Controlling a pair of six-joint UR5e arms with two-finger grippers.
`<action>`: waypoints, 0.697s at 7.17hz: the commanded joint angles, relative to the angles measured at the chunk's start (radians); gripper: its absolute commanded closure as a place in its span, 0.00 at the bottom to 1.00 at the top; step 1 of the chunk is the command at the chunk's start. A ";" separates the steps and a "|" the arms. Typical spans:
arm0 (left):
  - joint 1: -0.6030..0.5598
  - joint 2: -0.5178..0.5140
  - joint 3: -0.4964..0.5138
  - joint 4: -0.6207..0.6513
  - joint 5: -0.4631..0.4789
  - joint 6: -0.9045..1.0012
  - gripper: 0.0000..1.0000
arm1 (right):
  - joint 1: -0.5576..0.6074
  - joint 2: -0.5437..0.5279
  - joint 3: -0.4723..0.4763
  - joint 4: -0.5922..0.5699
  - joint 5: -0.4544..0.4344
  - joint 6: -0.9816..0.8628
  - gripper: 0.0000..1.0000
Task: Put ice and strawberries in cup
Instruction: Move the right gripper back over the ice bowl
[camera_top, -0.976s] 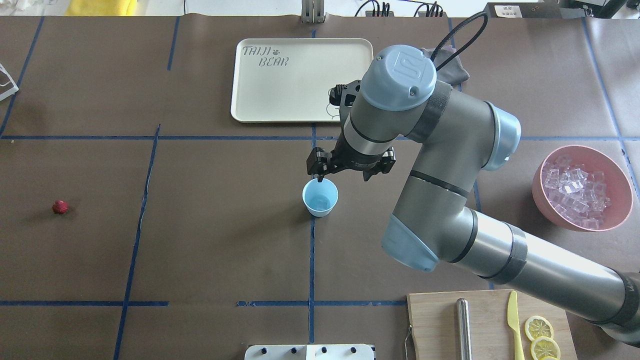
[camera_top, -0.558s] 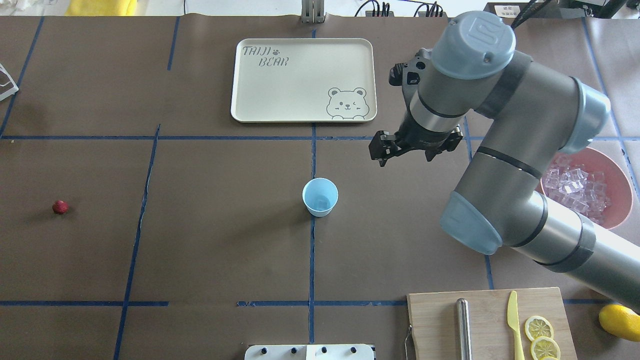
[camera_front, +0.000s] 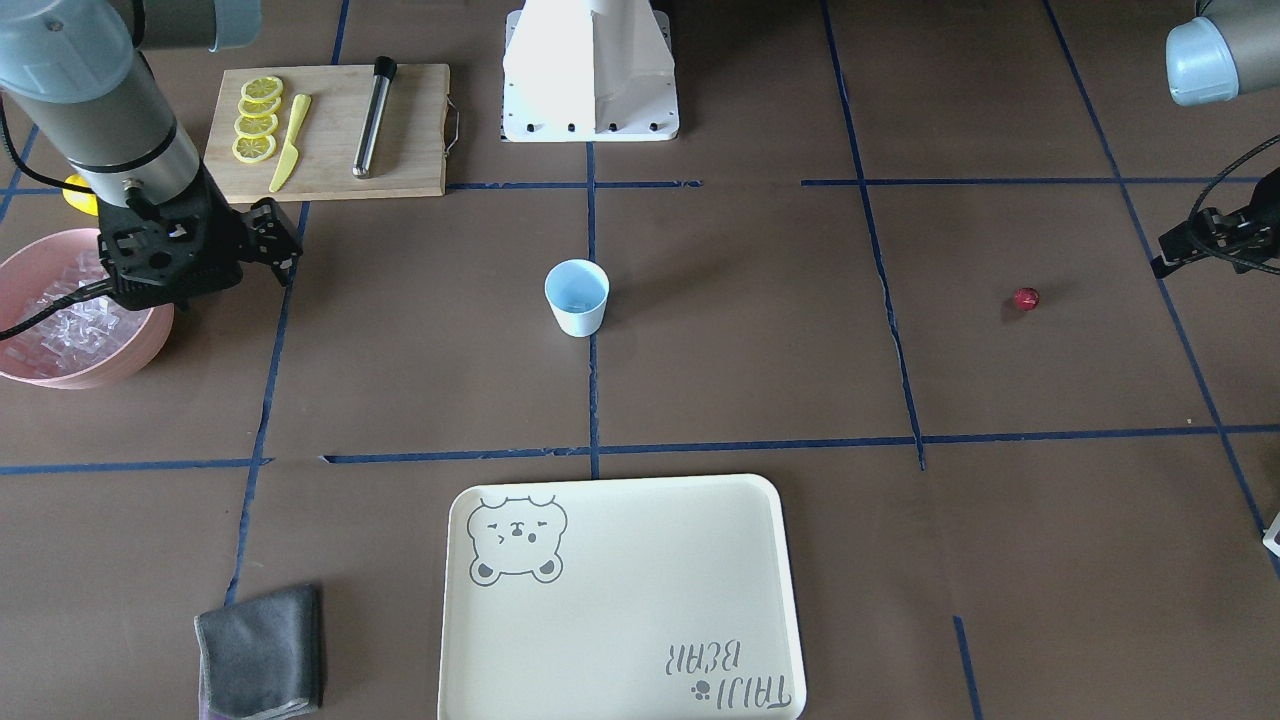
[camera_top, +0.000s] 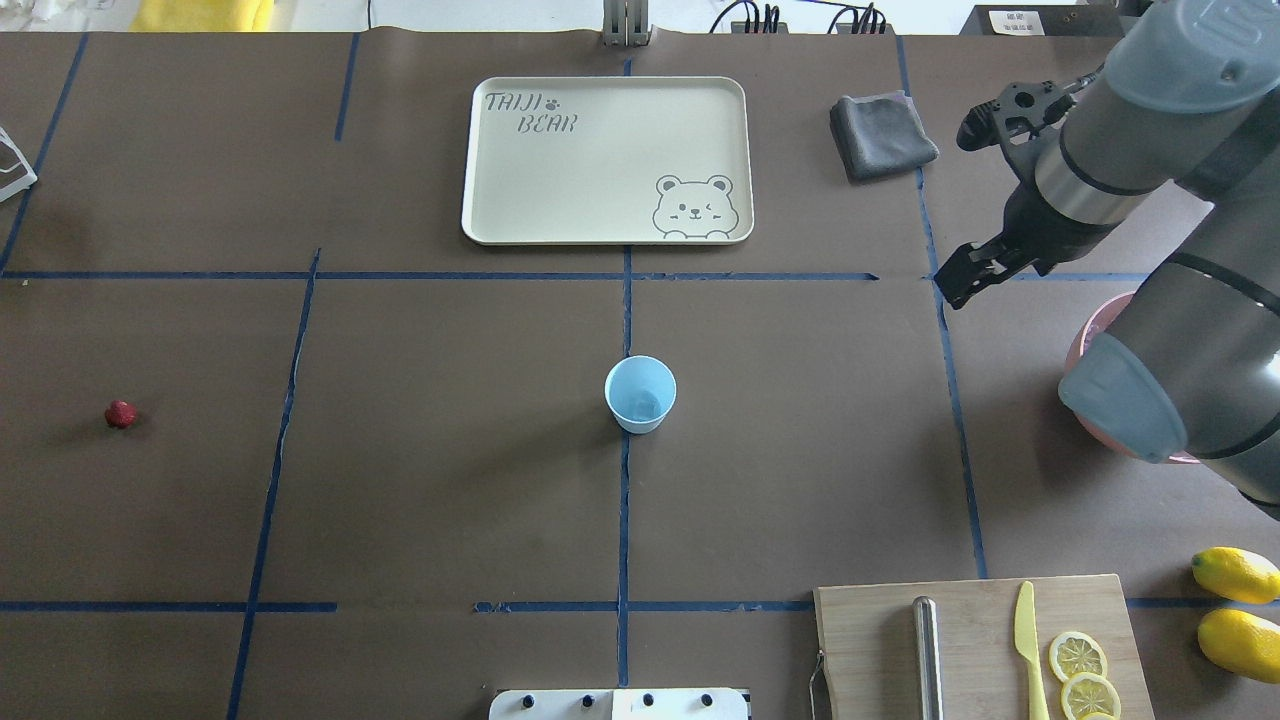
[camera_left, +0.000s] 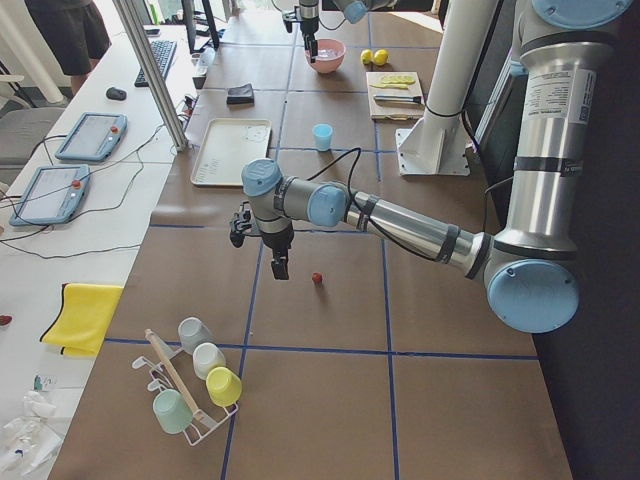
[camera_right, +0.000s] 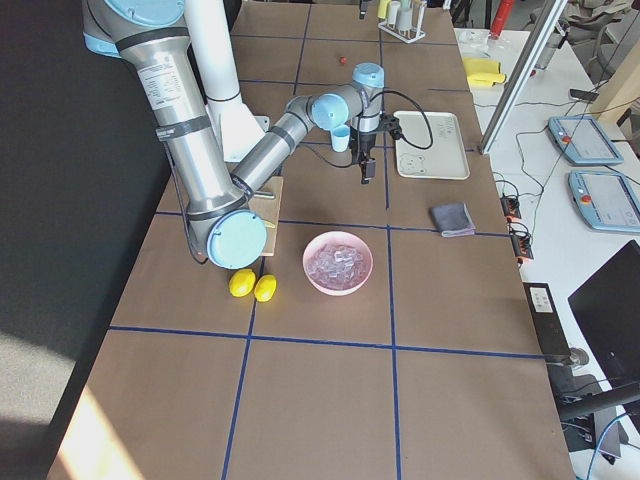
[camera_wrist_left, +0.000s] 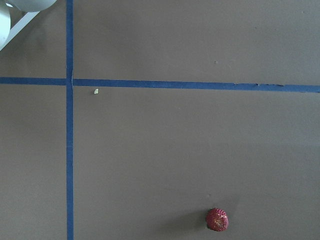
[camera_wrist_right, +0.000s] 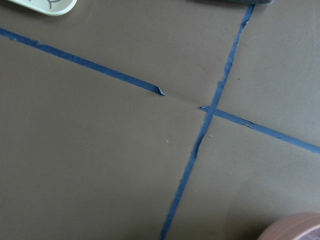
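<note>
The light-blue cup (camera_top: 640, 393) stands upright at the table's middle and also shows in the front view (camera_front: 577, 297). A faint clear shape lies inside it. The ice (camera_front: 62, 308) fills the pink bowl (camera_front: 120, 352) at the robot's right. My right gripper (camera_front: 190, 272) hangs beside the bowl's rim, jaws spread and empty; it also shows in the overhead view (camera_top: 972, 272). The strawberry (camera_top: 120, 414) lies alone far left and shows in the left wrist view (camera_wrist_left: 217, 220). My left gripper (camera_left: 280, 266) hovers near it; it is open and empty.
A cream tray (camera_top: 520, 200) lies at the back with a grey cloth (camera_top: 882, 134) to its right. A cutting board (camera_top: 870, 650) with knife, steel bar and lemon slices sits front right beside two lemons (camera_top: 1235, 575). A cup rack (camera_left: 195, 385) stands far left.
My right arm has swung from just above the cup to the right, over to the pink bowl. The cup, the strawberry and the tray have not moved.
</note>
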 joint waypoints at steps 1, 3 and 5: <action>0.002 0.000 -0.008 0.001 -0.002 -0.001 0.00 | 0.098 -0.113 0.000 0.000 0.022 -0.249 0.00; 0.002 0.000 -0.011 0.001 -0.002 -0.001 0.00 | 0.103 -0.215 0.003 0.014 0.022 -0.288 0.01; 0.002 0.000 -0.011 0.001 -0.002 -0.001 0.00 | 0.102 -0.258 -0.026 0.016 0.025 -0.320 0.01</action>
